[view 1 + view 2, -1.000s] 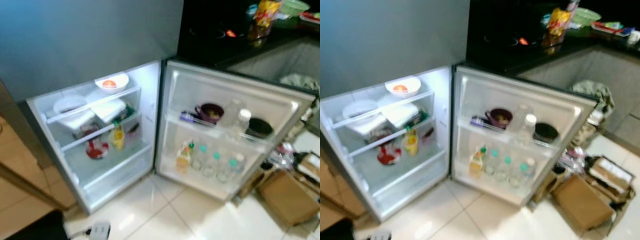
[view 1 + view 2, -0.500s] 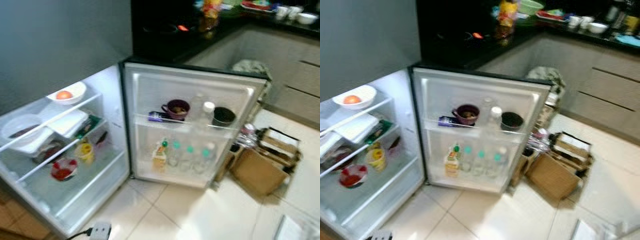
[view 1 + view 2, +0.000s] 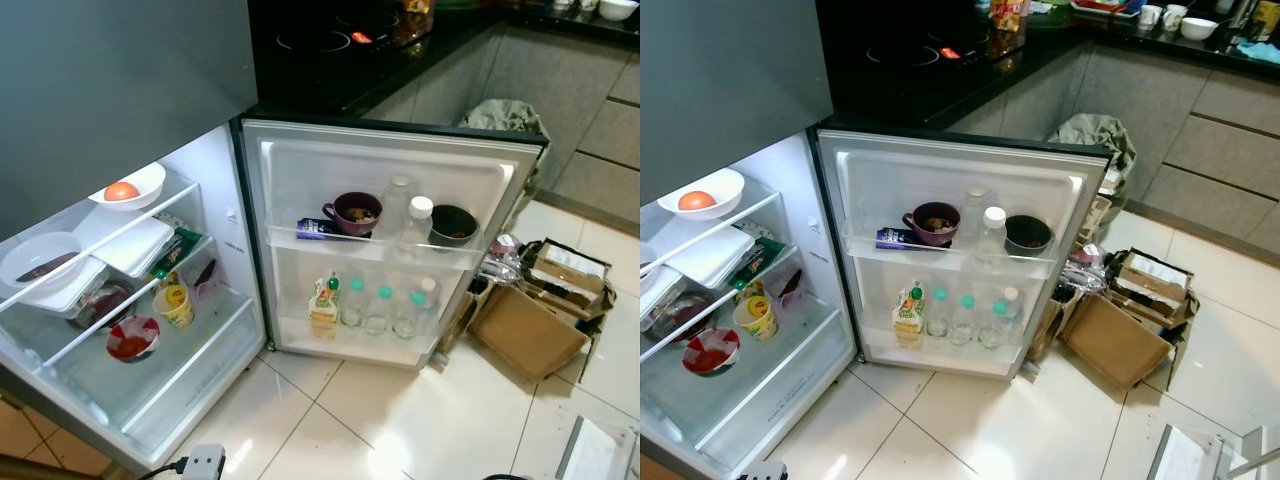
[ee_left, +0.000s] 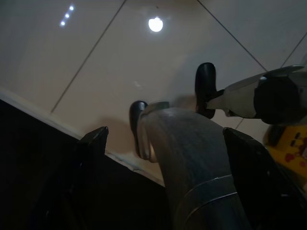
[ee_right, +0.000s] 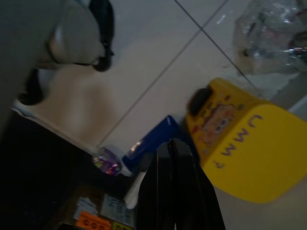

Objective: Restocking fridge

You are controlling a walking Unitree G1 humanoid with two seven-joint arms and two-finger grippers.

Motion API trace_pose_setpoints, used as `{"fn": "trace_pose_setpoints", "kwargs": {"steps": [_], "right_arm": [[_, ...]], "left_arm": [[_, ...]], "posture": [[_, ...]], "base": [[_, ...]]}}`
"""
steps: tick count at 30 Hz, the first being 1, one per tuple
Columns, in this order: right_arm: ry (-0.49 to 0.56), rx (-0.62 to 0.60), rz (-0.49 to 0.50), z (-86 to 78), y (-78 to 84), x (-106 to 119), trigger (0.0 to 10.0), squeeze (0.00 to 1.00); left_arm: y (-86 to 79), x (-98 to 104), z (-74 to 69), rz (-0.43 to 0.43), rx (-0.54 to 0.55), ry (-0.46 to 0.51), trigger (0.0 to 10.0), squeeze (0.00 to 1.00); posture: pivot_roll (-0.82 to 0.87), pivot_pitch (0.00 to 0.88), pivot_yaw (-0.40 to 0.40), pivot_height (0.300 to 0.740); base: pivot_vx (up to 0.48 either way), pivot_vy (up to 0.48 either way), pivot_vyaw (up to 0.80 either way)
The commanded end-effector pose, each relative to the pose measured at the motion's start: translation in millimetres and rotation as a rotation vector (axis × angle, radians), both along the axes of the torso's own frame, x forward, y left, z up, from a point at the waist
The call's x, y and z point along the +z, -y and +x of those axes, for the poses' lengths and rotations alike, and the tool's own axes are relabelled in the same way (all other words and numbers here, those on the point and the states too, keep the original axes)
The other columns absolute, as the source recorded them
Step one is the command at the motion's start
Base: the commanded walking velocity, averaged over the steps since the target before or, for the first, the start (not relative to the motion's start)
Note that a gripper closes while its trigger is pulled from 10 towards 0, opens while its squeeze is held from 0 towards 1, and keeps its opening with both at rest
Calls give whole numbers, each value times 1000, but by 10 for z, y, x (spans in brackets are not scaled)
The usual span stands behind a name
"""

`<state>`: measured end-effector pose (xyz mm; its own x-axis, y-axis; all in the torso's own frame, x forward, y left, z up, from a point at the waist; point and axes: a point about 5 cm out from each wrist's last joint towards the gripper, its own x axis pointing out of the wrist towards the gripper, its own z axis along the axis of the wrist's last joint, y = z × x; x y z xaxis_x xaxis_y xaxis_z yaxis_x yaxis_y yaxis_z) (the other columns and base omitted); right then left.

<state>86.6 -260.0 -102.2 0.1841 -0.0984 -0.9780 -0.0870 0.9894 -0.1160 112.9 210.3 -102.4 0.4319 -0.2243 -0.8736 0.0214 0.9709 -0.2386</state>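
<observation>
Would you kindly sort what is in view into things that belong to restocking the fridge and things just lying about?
Belongs to the job:
- open grey fridge, white door
- green-capped clear bottles in the lower door rack
- purple mug

Lying about:
- brown cardboard boxes
- white power strip
- yellow plastic container

Two readable things are showing up in the right wrist view: a yellow plastic box [image 5: 249, 153] on the floor, carrying dark letters that look like "UMM", and an orange label with letters that look like "COD". Most of the rest is too blurry.
</observation>
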Motion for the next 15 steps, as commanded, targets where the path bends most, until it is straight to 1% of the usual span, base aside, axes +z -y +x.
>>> {"fn": "trace_pose_setpoints", "kwargs": {"steps": [1, 2, 5, 9, 12, 15], "right_arm": [[5, -21, -8, -31, 80, 20, 10000, 0], [6, -27, -12, -46, 115, 29, 10000, 0], [7, -30, -13, -48, 122, 30, 10000, 0], [21, -34, 1, -22, 59, 15, 10000, 0], [52, -37, 23, 51, -45, -2, 10000, 0], [75, -39, 22, 94, -77, -2, 10000, 0]], "left_arm": [[41, -18, -35, -13, -5, -17, 10000, 0], [47, -20, -39, -13, -9, -18, 10000, 0], [51, -20, -41, -15, -13, -20, 10000, 0], [55, -22, -44, -17, -14, -20, 10000, 0], [61, -24, -48, -17, -12, -20, 10000, 0], [68, -32, -70, -16, -11, -27, 10000, 0]], "posture": [[-1, 0, -43, 740], [-4, 0, -41, 740], [-4, 0, -41, 740], [-4, 0, -40, 740], [-6, 0, -41, 740], [-6, 0, -41, 740]], "base": [[0, -472, 0], [0, -472, 0], [0, -471, 0], [0, -470, 0], [0, -472, 0], [0, -472, 0]]}}
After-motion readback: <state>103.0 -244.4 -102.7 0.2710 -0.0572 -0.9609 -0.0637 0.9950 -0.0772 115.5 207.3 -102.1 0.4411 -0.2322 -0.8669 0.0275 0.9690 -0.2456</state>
